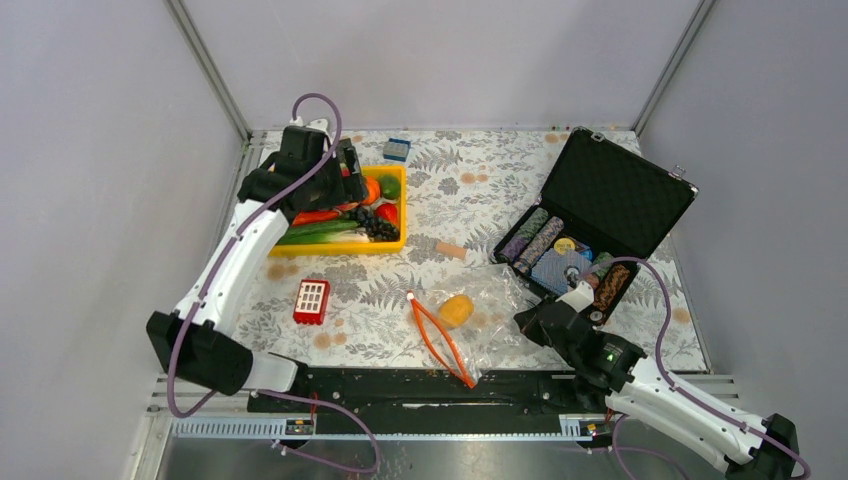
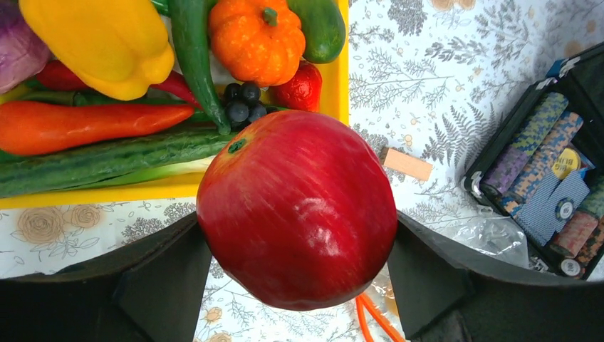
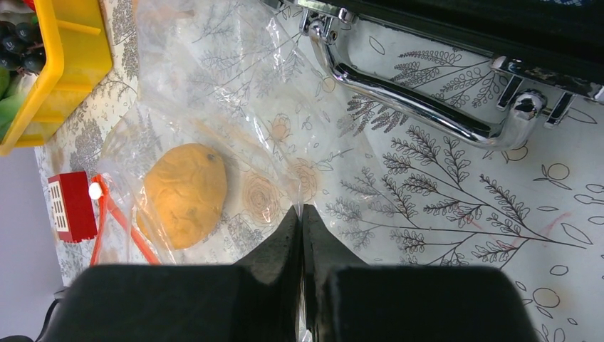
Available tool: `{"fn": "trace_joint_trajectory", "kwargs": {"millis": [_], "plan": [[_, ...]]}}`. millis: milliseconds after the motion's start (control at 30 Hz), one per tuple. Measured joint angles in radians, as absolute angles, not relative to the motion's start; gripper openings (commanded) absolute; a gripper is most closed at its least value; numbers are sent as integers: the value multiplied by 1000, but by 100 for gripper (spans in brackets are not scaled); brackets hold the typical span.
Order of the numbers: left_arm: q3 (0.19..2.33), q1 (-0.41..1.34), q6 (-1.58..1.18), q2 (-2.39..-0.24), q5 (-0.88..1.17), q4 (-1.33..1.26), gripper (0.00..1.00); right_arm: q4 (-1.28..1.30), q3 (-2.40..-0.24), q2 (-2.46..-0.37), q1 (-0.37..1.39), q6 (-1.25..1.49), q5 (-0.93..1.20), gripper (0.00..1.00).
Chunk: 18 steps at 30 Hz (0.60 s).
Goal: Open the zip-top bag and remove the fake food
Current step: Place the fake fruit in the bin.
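Observation:
My left gripper (image 2: 295, 242) is shut on a glossy red apple (image 2: 295, 206), held in the air above the yellow bin (image 2: 142, 191). Inside that bin lie a yellow pepper (image 2: 100, 43), an orange pumpkin (image 2: 256, 39) and a purple onion (image 2: 18, 43). The clear zip-top bag (image 1: 490, 310) lies near the table's front, its red-orange zip strip (image 1: 440, 340) gaping open on the left. One yellow-orange fruit (image 3: 185, 194) sits inside it. My right gripper (image 3: 300, 214) is shut on the bag's (image 3: 235, 107) plastic at its right edge.
An open black case (image 1: 610, 200) with poker chip rolls stands at the right, its chrome handle (image 3: 420, 107) close to my right gripper. A small red block (image 1: 311, 300) lies left of the bag. A blue block (image 1: 396, 150) sits behind the bin (image 1: 340, 245).

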<state>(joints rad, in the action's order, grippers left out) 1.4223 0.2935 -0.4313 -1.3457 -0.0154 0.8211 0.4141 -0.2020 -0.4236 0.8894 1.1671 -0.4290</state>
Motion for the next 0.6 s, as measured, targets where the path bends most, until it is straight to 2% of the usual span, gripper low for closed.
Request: {"fn": "trace_joint_trajectory", "kwargs": {"millis": [233,467,600], "plan": [[1547,294,-382,-1473,16,845,72,413,-202,-432,889,1150,-430,0],[1927,294,-339,-1736,33,882,70,413,-202,-455,889,1124,-430,0],[2045,294,-317,-1847,38,898,70,413,-202,-449,889,1118,-430,0]]}}
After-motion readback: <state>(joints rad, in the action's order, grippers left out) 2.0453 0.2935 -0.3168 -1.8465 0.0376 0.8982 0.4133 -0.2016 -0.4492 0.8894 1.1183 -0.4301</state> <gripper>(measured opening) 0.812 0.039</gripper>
